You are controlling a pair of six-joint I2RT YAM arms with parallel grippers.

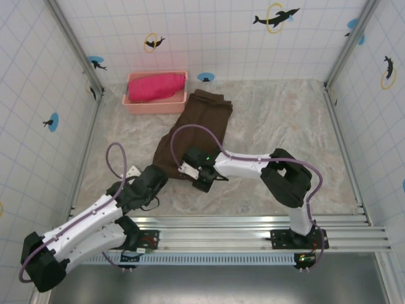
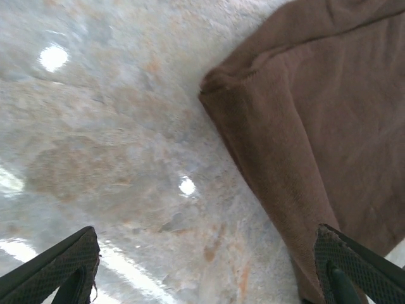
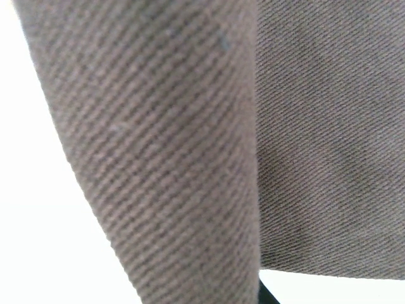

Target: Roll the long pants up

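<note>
Marble-patterned table point(image 1: 272, 126) stands between white tiled walls with dolphin stickers. On it the long pants point(image 1: 199, 123) lie folded into a narrow strip, from the far middle of the table toward the near left.

At the near end of the strip sits the right gripper point(image 1: 197, 177). Its jaws are together, and in the right wrist view a fold of the brown fabric runs just before the camera; if cloth is pinched between them I cannot tell.

Just left of the same end is the left gripper point(image 2: 205, 247) with its jaws wide apart, low over the bare table. One of its fingers point(image 2: 354, 266) is at the edge of the pants.

At the far left, just beside the far end of the pants, a pink basket point(image 1: 155, 106) holds a bright pink cloth point(image 1: 155, 87).
</note>
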